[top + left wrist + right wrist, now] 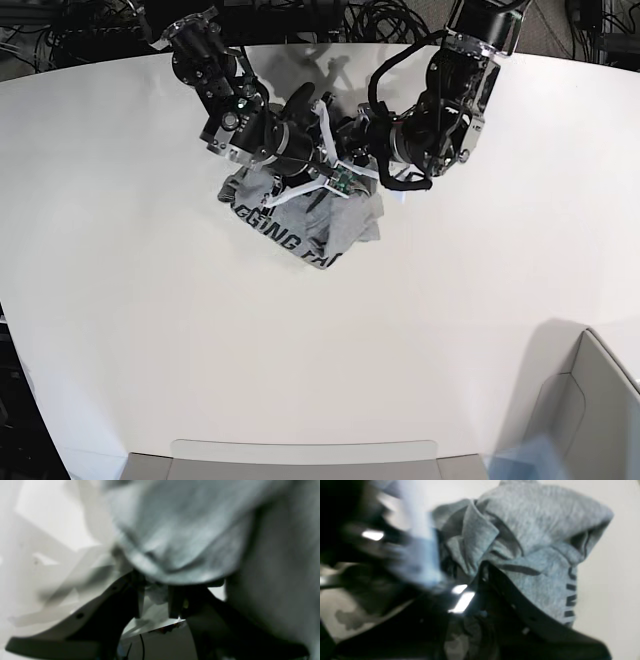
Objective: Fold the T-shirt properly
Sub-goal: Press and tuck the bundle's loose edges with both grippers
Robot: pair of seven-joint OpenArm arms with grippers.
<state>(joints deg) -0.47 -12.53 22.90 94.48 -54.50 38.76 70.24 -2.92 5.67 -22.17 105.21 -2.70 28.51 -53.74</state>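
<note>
Right gripper point(480, 585): you're pinching it nearly closed on a fold of the T-shirt point(300, 215); in the right wrist view grey cloth is bunching straight up out of the dark jaws, so this reads as a real hold on fabric.
Left gripper point(156, 597): you're clamping a small tuft here too; the left wrist view is blurred, but cloth is sitting between the two dark fingers and the rest is billowing above them.
T-shirt: it's lying crumpled in a heap on the white table point(150, 330), far side, directly under both grippers, black lettering point(285, 238) facing the near edge.
Why held this way: you're gripping it at two points close together, which looks like a search for edges to spread it out; folding proper isn't started yet.
Arms: you're reaching both in from the far edge, wrists bent down, nearly meeting over the heap.
Grey bin point(590, 410): it's sitting well apart at the near corner.
</note>
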